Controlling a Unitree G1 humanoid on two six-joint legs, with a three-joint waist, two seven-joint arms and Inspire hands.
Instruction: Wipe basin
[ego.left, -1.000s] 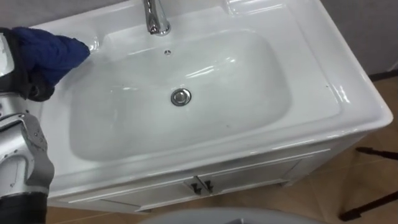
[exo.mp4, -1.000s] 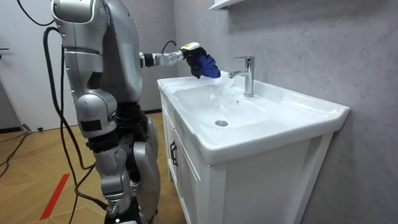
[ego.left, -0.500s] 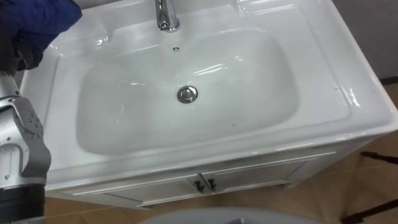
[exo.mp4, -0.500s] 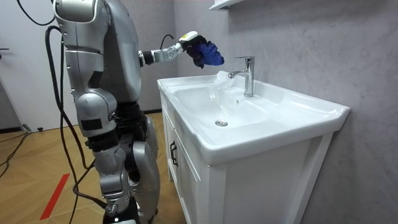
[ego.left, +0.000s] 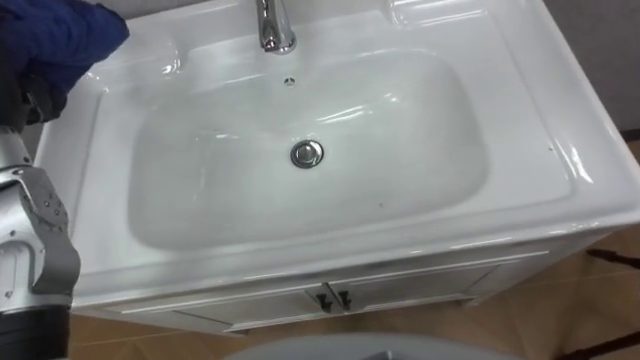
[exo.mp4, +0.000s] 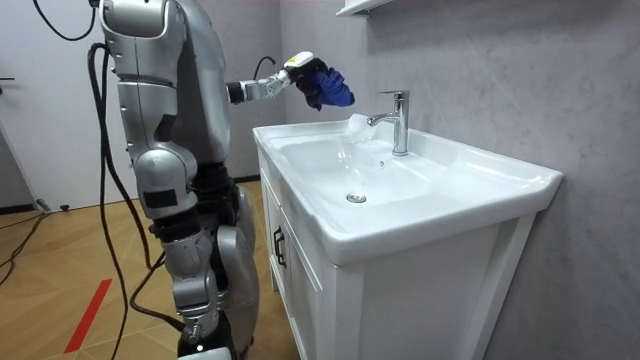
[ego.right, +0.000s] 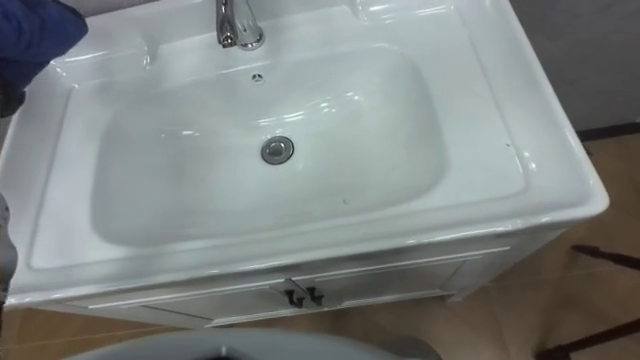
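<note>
— Where is the blue cloth (ego.left: 55, 40)?
— Bunched in the left robot hand (exo.mp4: 302, 74), clenched round it, up above the basin's (ego.left: 300, 210) back left corner, left of the tap (ego.left: 272, 25).

Checked basin (ego.left: 560, 150), tap (ego.left: 275, 25) at 12 o'clock, cabinet doors (ego.left: 420, 290) at 6: zero readable text, labels, numbers.

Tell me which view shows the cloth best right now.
Room view: the whole blue cloth shows, bunched in the left robot hand above a back corner of the basin, clear of it. Both eye views catch just part of it at their top left edge.
</note>
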